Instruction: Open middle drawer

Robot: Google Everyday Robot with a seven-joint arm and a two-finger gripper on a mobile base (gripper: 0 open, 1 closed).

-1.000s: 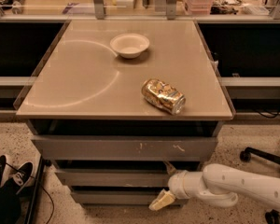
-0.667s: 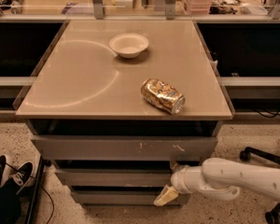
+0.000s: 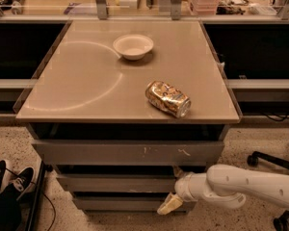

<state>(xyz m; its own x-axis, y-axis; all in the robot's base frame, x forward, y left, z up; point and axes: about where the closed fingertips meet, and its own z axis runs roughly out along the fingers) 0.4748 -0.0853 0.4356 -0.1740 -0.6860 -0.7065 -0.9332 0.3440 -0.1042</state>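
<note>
Camera view: gripper [image 3: 169, 204] sits low at cabinet front, right side, open/closed can't tell. Middle drawer [image 3: 115, 183] is level with it, under scratched top front. White arm [image 3: 250, 186] enters from right. Can [image 3: 167, 98] & bowl [image 3: 133, 46] on tabletop.

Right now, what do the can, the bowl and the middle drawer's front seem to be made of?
The can: thin metal, probably aluminium, with glossy gold print; it glints. The bowl: smooth white, perhaps ceramic or plastic; the look leaves it open. The middle drawer front: matte grey, likely painted metal or laminate, no shine. The gripper hangs at that front's right end.
</note>
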